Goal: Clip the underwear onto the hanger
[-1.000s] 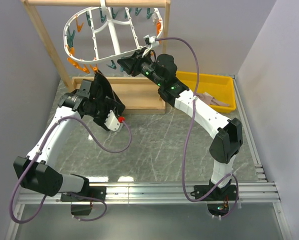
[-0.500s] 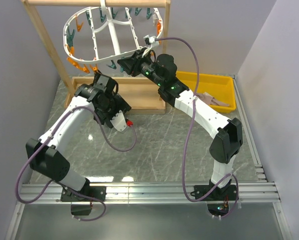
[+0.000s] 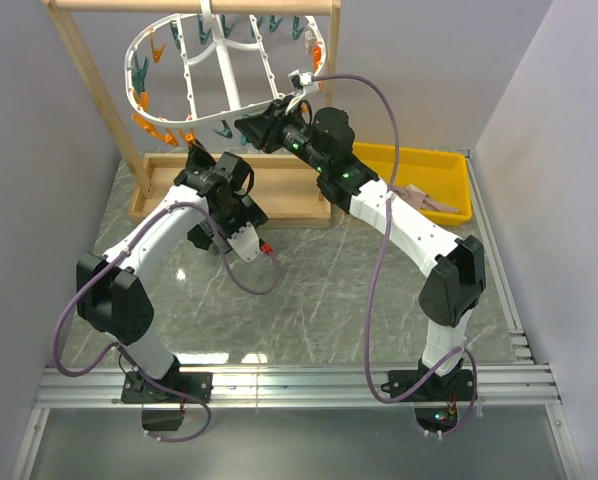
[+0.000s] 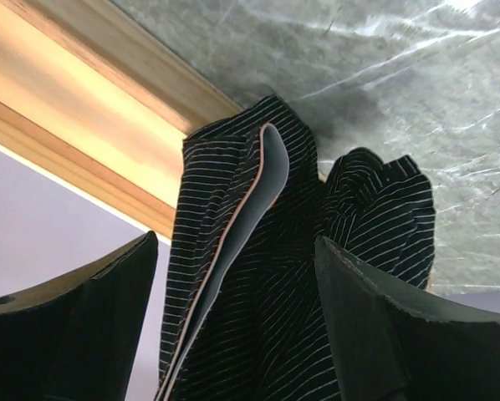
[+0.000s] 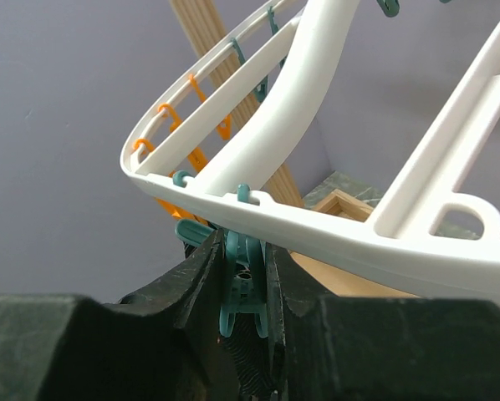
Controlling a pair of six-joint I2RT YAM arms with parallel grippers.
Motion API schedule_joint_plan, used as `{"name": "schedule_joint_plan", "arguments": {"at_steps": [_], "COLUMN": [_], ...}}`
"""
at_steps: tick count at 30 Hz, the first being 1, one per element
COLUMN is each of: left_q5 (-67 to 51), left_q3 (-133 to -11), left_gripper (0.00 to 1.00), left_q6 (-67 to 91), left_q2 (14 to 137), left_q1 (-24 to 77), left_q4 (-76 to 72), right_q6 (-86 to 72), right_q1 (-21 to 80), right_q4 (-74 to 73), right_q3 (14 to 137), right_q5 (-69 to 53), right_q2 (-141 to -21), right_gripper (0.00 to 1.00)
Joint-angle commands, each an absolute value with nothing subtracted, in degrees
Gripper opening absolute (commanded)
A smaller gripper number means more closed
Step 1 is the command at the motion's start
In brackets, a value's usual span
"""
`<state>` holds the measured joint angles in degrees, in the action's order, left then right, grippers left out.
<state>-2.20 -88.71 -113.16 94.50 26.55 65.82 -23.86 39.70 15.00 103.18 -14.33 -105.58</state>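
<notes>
The left end effector (image 4: 233,242) stands wide open astride the black striped underwear (image 4: 367,217); the right end effector (image 5: 240,249) is clamped on 1 teal peg (image 5: 243,292) of the hanger (image 5: 334,230).

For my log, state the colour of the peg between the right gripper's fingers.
A teal plastic clothes peg, clearest in the right wrist view.

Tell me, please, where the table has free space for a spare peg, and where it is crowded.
Free: the table between the left arm and the right arm, from the wooden frame's base to the near rail. Crowded: under the hanger, where the open left gripper flanks the underwear and the right gripper squeezes a teal peg. The yellow bin holds cloth.
</notes>
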Motion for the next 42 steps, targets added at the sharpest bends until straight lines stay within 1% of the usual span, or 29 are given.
{"name": "schedule_joint_plan", "arguments": {"at_steps": [1, 3, 12, 20, 26, 29, 30, 32, 33, 36, 41, 42], "left_q5": [-0.18, 1.91, 4.39, 3.34, 3.43, 3.25, 2.9, 2.81, 2.64, 2.29, 0.44, -0.52], "left_q3": [-87.11, -86.31, -85.26, -84.46, -83.94, -85.07, -85.34, -86.04, -86.22, -88.15, -93.33, -93.95], "left_gripper": [0.81, 0.81, 0.79, 0.79, 0.76, 0.71, 0.65, 0.58, 0.5, 0.39, 0.38, 0.35], "left_q6": [-116.18, -116.63, -117.6, -118.65, -119.0, -118.39, -117.87, -117.25, -117.16, -116.9, -115.58, -114.88], "left_q2": [93.43, 93.51, 96.33, 97.64, 98.79, 99.58, 100.02, 100.37, 100.72, 101.6, 103.53, 104.41], "left_q1": [26.89, 27.24, 27.25, 27.25, 27.33, 27.16, 27.25, 27.25, 27.25, 27.16, 27.16, 27.16], "left_q4": [63.37, 62.93, 58.89, 57.22, 56.43, 57.13, 57.13, 57.13, 57.04, 58.53, 63.45, 63.89], "right_q6": [-25.22, -25.4, -24.87, -25.05, -25.58, -25.66, -25.66, -25.93, -25.93, -26.02, -26.02, -26.02], "right_q1": [39.46, 39.38, 39.46, 39.38, 39.11, 39.11, 39.02, 39.02, 39.02, 38.94, 38.85, 38.76], "right_q4": [15.64, 15.82, 15.38, 15.38, 15.56, 15.56, 15.56, 15.64, 15.64, 15.64, 15.56, 15.56], "right_q3": [103.19, 102.66, 101.34, 101.16, 101.16, 101.07, 101.07, 101.08, 101.25, 101.42, 101.51, 101.51], "right_q5": [-15.91, -15.82, -15.73, -16.17, -16.35, -16.44, -16.52, -16.7, -16.79, -16.87, -17.05, -17.14], "right_q2": [-104.5, -104.41, -103.27, -103.45, -103.8, -103.97, -104.06, -104.06, -104.24, -104.24, -104.33, -104.24], "right_gripper": [0.0, 0.0, 0.0, 0.0, 0.0, 0.0, 0.0, 0.0, 0.0, 0.0, 0.0, 0.0]}}
